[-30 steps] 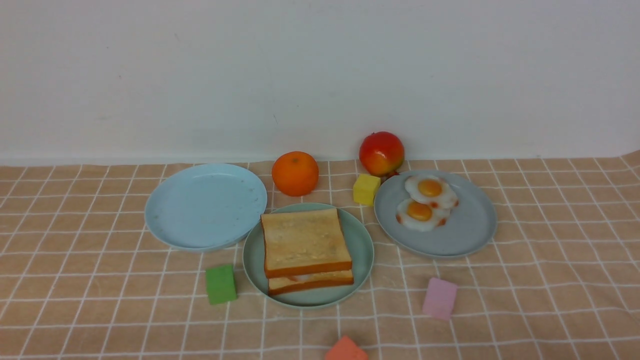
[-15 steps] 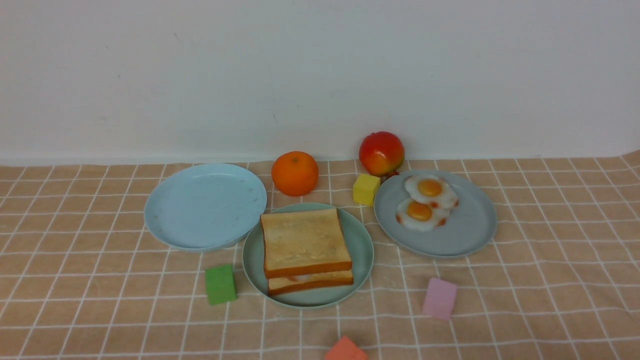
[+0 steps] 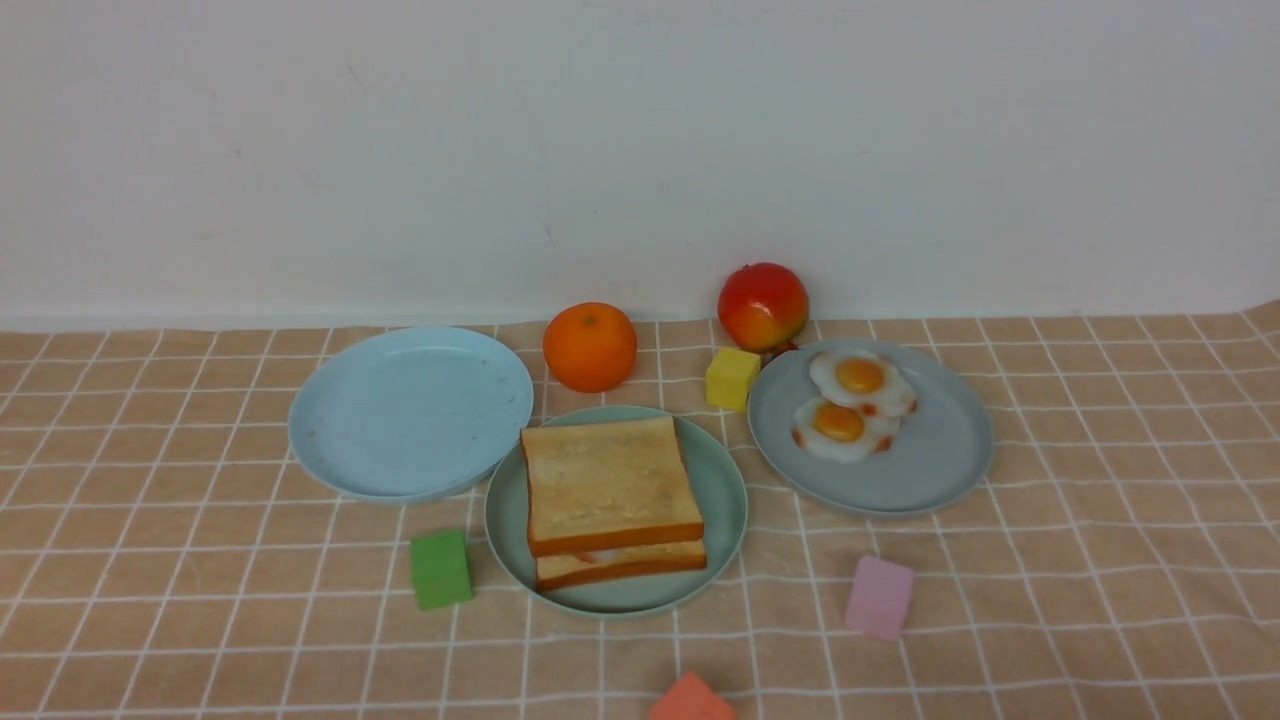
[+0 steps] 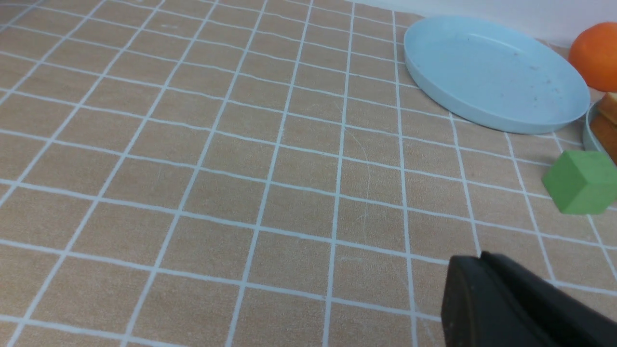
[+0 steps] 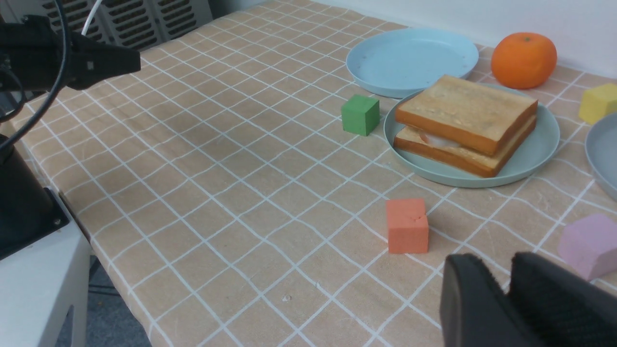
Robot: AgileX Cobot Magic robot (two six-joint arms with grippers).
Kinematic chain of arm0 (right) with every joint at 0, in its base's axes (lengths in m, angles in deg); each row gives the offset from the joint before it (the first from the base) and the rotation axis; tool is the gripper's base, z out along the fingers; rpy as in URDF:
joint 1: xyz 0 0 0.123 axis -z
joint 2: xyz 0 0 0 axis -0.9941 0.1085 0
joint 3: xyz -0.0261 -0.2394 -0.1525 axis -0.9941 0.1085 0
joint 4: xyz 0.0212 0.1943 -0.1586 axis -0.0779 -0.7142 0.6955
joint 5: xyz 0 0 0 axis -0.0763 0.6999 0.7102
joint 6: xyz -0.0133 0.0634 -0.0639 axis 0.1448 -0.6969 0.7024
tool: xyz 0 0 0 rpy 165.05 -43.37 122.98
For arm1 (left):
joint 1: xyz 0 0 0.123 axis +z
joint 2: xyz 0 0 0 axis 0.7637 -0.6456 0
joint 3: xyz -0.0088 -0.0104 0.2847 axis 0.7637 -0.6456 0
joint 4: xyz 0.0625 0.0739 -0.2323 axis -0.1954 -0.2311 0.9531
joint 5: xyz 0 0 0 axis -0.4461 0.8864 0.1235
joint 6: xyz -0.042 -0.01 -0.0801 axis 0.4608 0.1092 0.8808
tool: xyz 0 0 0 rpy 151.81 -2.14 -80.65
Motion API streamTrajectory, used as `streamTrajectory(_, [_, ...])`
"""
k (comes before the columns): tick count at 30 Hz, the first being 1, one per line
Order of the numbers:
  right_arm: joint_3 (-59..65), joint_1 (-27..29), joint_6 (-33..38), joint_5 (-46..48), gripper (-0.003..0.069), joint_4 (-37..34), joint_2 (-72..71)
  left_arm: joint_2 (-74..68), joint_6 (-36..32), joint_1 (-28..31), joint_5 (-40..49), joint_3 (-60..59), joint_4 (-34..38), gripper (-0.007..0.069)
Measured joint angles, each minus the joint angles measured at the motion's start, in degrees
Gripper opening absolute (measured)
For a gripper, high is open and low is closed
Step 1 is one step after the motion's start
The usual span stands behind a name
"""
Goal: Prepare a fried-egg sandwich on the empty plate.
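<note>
The fried-egg sandwich [image 3: 610, 500], two toast slices with a white-and-red layer between them, lies on the mint-green plate [image 3: 722, 480] at the centre front; both also show in the right wrist view, sandwich [image 5: 465, 123] and plate [image 5: 542, 144]. Neither gripper shows in the front view. My left gripper [image 4: 477, 258] is shut and empty over bare cloth, left of the plates. My right gripper [image 5: 496, 264] is part open and empty, near the table's front edge, short of an orange-red cube [image 5: 407, 225].
A pale blue plate [image 3: 410, 410] sits back left. A grey-blue plate [image 3: 930, 470] with two fried eggs [image 3: 850, 405] sits right. An orange [image 3: 590, 347], an apple [image 3: 763, 306] and yellow [image 3: 733, 378], green [image 3: 441, 568] and pink [image 3: 880, 596] cubes lie around.
</note>
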Motion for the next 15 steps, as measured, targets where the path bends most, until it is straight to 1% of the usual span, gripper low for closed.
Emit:
streamTrajectory(10, [0.00,0.21,0.00,0.00,0.0155,0.41,-1.47,0.00,0.00,0.00,0.00,0.00,0.00,0.0021])
streamTrajectory(13, [0.00,1.32,0.00,0.00,0.0159,1.05,-3.10,0.00,0.00,0.00,0.00,0.00,0.00,0.0022])
streamTrajectory(14, [0.00,2.90,0.00,0.00,0.0160,2.20,-4.34,0.00,0.00,0.00,0.00,0.00,0.00,0.0023])
streamTrajectory(15, [0.00,3.11,0.00,0.00,0.0160,2.37,-4.50,0.00,0.00,0.00,0.00,0.00,0.00,0.0023])
